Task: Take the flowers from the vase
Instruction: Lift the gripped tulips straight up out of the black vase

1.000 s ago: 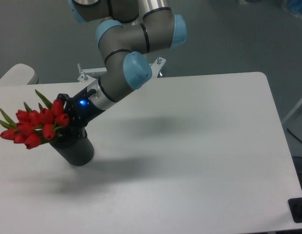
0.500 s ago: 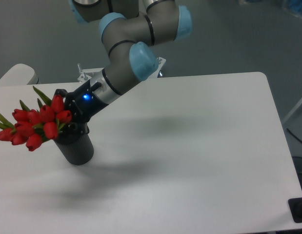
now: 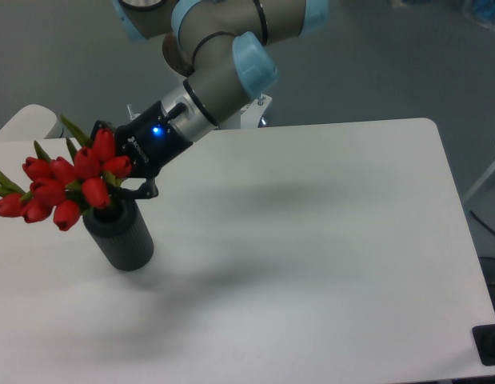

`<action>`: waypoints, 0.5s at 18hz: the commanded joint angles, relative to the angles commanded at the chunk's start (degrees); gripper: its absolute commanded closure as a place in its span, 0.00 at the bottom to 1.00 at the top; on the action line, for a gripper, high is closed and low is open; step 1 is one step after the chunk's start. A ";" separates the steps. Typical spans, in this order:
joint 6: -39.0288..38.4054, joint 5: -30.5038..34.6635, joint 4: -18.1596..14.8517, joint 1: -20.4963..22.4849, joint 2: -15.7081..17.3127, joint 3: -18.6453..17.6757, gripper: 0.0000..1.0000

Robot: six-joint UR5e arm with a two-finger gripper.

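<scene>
The gripper [image 3: 123, 186] pinches the flowers [image 3: 61, 189] low on the bunch, just above the vase [image 3: 121, 237]. The red buds lean out to the left. The dark vase stands upright at the left side of the white table [image 3: 311, 256].

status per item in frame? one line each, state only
flowers: leaning left over the rim, stems hidden, so not clear if they are out of the vase
vase: upright on the table, mouth partly covered by the blooms
pincer: at the bunch just above the vase, fingers hidden behind the blooms, grip not visible
table: white, carrying the vase
</scene>
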 joint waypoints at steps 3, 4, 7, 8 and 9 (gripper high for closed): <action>-0.53 -2.10 0.00 0.88 0.27 0.88 1.00; -0.88 -3.42 0.00 1.49 0.18 1.05 1.00; -1.06 -6.15 0.09 2.72 0.27 1.23 1.00; -1.06 -6.33 0.00 2.90 0.35 1.58 1.00; -1.32 -6.94 0.00 3.51 0.35 1.67 1.00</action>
